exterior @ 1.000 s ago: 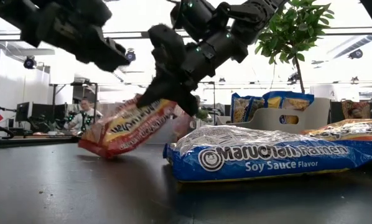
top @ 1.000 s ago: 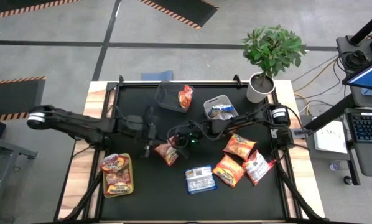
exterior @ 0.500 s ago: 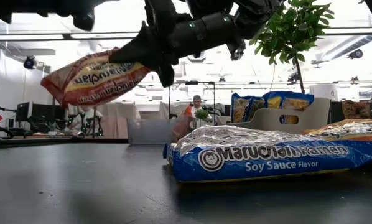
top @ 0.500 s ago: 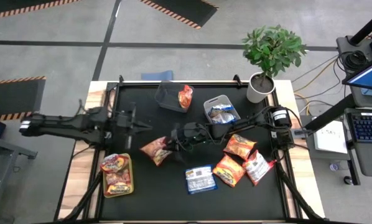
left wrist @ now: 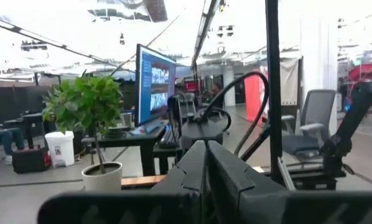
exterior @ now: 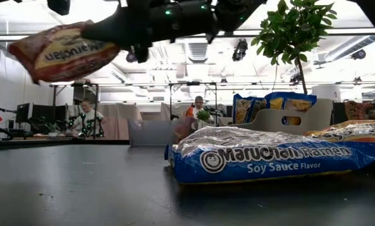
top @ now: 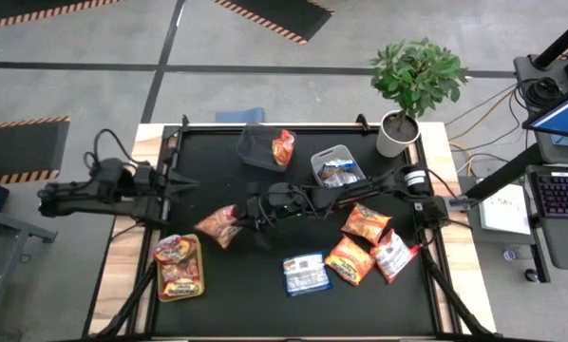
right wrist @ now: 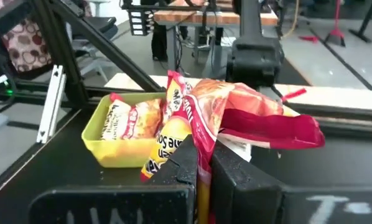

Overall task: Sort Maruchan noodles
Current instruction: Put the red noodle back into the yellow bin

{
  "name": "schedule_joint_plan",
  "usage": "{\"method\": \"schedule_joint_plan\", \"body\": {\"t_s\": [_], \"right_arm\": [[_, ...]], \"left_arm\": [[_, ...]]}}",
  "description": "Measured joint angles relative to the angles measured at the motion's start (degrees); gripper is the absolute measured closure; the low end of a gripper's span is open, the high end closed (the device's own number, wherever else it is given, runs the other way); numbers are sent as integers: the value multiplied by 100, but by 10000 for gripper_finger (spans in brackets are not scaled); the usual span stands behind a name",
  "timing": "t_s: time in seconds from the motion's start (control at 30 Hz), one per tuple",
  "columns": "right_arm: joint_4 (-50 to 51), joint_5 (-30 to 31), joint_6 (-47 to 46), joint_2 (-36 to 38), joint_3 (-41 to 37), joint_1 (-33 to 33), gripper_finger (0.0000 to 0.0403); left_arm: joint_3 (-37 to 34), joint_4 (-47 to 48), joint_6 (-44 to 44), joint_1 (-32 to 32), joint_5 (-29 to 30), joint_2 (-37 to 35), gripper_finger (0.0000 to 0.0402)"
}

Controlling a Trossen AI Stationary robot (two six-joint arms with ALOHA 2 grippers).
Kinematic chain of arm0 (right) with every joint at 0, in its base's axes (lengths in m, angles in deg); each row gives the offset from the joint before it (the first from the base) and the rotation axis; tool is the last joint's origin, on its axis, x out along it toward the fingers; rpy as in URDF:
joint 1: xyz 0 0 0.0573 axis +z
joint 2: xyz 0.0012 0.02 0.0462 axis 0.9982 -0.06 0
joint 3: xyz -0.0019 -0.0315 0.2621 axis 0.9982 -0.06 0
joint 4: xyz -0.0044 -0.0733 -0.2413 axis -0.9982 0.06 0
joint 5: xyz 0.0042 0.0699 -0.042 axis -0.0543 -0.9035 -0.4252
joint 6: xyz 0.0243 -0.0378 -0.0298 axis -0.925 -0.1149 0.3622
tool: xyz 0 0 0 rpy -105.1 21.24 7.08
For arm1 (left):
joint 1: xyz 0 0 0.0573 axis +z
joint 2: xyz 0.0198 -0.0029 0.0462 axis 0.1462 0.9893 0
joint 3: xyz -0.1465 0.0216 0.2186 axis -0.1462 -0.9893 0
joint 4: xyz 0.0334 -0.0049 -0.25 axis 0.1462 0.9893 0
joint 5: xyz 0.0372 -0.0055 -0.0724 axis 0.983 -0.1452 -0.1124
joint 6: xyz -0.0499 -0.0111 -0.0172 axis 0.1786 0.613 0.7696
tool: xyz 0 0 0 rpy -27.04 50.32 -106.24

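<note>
Left arm folded back low over the desk's point(top: 265, 313) left edge, elbow bent, its left pincer point(top: 175, 180) pressed closed on nothing, dark fingers point(left wrist: 204, 174) flush together and aimed level across the room. Just below it the yellow-green bin point(top: 197, 275), a shallow glossy plastic tray, holds a couple of crinkly red-and-white packets point(top: 175, 252). Now the action: the right arm stretches long and nearly straight across the middle of the black matte desk, right pincer point(top: 241, 218) clamped tight on a red packet point(top: 217, 226), lifted clear of the surface and tilted, its foil wrapper creased and puckered where the fingers point(right wrist: 232, 180) bite it; it hangs just beside the yellow-green bin. Behind, a grey bin point(top: 257, 147) has an orange packet point(top: 283, 147) propped at its rim; another grey bin point(top: 327, 161) carries a blue one point(top: 340, 171). Flat on the desk: a blue soy packet point(top: 306, 273), shiny and rectangular, then orange packets point(top: 350, 259) and a white-and-red one point(top: 392, 255). A leafy potted plant point(top: 412, 81) stands at the far right corner.
</note>
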Motion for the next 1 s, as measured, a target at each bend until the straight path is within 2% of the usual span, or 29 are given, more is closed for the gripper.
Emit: {"method": "schedule_joint_plan", "body": {"t_s": [0.23, 0.5, 0.73, 0.87, 1.0], "right_arm": [[76, -390, 115, -605, 994, -2, 394], [555, -913, 208, -1840, 2818, 0, 394], [665, -1610, -5, -2859, 4258, 0, 394], [594, -1946, -12, -3234, 4719, 0, 394], [230, -2048, 117, -3429, 4729, 19, 394]], "left_arm": [[0, 437, 28, 0, -2, -660, 402], [0, 725, 107, 2, -4, -1095, 402], [-13, 877, 103, 0, -9, -1324, 402], [-13, 895, 95, 0, -10, -1387, 402], [-15, 909, 84, 1, -9, -1410, 402]]}}
